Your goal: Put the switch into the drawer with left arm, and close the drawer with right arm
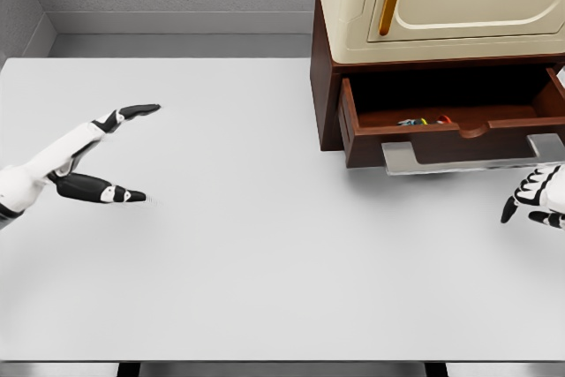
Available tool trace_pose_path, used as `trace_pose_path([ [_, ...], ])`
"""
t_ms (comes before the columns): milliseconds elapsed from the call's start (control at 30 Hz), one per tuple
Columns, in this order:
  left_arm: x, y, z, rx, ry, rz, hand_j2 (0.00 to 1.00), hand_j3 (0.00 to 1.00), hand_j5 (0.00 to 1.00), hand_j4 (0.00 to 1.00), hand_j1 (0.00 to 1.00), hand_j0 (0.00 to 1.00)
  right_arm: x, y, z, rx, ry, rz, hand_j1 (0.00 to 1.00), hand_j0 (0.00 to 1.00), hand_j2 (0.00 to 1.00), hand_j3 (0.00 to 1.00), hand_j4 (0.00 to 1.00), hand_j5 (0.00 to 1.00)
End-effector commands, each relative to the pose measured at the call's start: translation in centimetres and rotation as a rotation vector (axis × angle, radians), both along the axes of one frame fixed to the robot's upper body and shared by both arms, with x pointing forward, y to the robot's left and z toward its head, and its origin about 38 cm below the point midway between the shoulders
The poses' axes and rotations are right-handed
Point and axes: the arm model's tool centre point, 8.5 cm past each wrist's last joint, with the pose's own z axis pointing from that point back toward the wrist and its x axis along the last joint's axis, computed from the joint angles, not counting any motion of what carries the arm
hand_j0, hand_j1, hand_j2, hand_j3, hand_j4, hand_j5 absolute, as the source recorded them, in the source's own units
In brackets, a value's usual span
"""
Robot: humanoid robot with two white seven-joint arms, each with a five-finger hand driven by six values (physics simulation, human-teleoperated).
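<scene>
The brown wooden drawer (459, 143) stands pulled out at the right, under a cream cabinet. Inside it lies a small object with grey, yellow and red parts, the switch (424, 120), near the drawer's front wall. A grey metal handle (468, 158) runs along the drawer's front. My left hand (119, 152) is at the far left over the white table, fingers spread and holding nothing. My right hand (534, 200) shows at the right edge, just below and in front of the drawer's right end, with fingers loosely curled and nothing in them.
The cream cabinet (441, 2) with an orange handle sits on the brown drawer unit (325, 77) at the back right. The white table (265, 245) stretches across the view, its front edge at the bottom.
</scene>
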Motion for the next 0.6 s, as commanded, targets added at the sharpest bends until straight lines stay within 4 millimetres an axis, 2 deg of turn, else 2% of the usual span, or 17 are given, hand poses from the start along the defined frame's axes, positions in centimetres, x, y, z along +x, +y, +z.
trace_pose_path([
  [0, 0.5, 3.7, -3.1, 0.004, 0.089, 0.122, 1.00, 1.00, 1.00, 1.00, 1.00, 1.00, 0.1, 0.2, 0.3, 0.020, -0.003, -0.004, 0.53, 0.53, 0.53, 0.53, 0.53, 0.53],
  [33, 0.6, 4.2, -3.2, 0.001, 0.092, 0.140, 1.00, 1.00, 1.00, 1.00, 1.00, 1.00, 0.1, 0.2, 0.3, 0.019, -0.004, -0.003, 0.53, 0.53, 0.53, 0.53, 0.53, 0.53],
  [100, 0.7, 3.5, -3.6, -0.039, 0.087, 0.144, 1.00, 1.00, 1.00, 1.00, 1.00, 1.00, 0.1, 0.2, 0.3, 0.017, -0.004, -0.004, 0.53, 0.53, 0.53, 0.53, 0.53, 0.53],
  [567, 0.6, 3.2, -3.5, -0.061, 0.077, 0.149, 1.00, 1.00, 1.00, 1.00, 1.00, 1.00, 0.1, 0.1, 0.2, 0.035, -0.005, -0.013, 0.55, 0.55, 0.55, 0.55, 0.55, 0.55],
])
